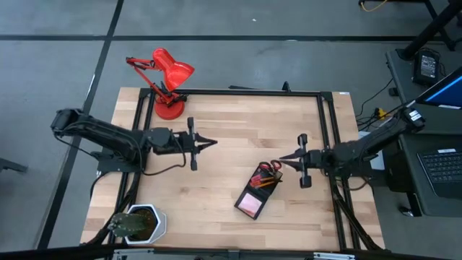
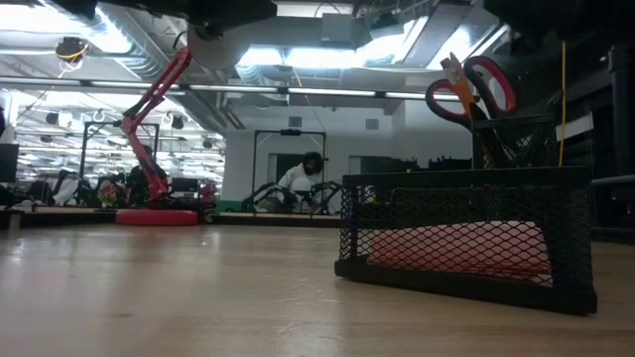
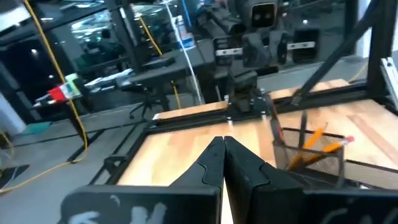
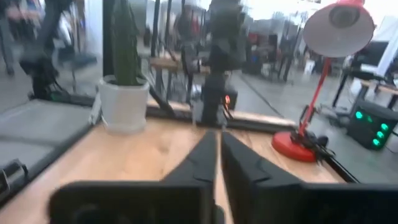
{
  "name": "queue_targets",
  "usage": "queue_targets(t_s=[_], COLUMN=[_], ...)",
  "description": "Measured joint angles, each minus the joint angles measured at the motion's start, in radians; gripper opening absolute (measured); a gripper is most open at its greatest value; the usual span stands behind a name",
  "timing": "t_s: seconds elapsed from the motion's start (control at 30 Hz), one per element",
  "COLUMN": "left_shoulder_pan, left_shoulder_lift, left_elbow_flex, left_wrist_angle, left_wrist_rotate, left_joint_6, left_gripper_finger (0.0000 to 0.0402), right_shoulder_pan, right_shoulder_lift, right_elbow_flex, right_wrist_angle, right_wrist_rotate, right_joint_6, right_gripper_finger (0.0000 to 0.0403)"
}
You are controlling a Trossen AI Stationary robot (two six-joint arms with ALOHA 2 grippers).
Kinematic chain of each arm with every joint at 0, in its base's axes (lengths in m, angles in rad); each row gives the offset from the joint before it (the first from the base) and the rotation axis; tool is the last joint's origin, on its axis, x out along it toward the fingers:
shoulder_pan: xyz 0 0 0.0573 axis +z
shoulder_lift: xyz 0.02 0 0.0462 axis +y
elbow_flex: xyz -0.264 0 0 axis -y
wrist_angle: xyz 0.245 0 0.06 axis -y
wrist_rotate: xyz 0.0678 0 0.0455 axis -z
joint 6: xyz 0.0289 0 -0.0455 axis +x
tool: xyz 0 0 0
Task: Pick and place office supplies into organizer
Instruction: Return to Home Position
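While both arms hover over the wooden bench [image 1: 224, 115], the black mesh organizer [image 2: 446, 208] sits right of center. Red-handled scissors [image 1: 268, 168] and orange pencils [image 3: 316, 138] stand in its cup end, and a pink sticky-note pad [image 1: 250, 205] lies at the other end. The left end effector [image 1: 213, 142] and right end effector [image 1: 283, 157] face each other, both closed and empty, the right one just beside the scissors.

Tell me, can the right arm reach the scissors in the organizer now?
Probably yes. The right gripper is close to the scissors, whose handles stand up out of the organizer, with nothing between them. It is shut and must open first.
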Motion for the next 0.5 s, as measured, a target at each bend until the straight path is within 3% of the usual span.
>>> queue_targets(t_s=[0.07, 0.17, 0.33, 0.5], left_shoulder_pan=[0.025, 0.084, 0.258, 0.411], left_shoulder_lift=[-0.018, -0.057, -0.139, -0.248], left_elbow_flex=[0.000, -0.001, -0.091, -0.202], left_wrist_angle=[-0.005, -0.021, 0.012, 0.054], left_wrist_rotate=[0.036, 0.144, 0.256, 0.406], left_joint_6=[0.000, 0.009, -0.039, -0.086], left_gripper_finger=[0.0002, 0.0001, 0.0002, 0.0002], right_shoulder_pan=[-0.015, -0.041, -0.119, -0.241], right_shoulder_lift=[0.000, 0.000, -0.055, -0.158], right_elbow_flex=[0.068, 0.143, 0.200, 0.202], right_wrist_angle=[-0.128, -0.238, -0.315, -0.444], right_wrist_rotate=[-0.001, -0.008, -0.163, -0.238], right_joint_6=[0.000, 0.001, -0.024, 0.000], right_gripper_finger=[0.0011, 0.0010, 0.0004, 0.0002])
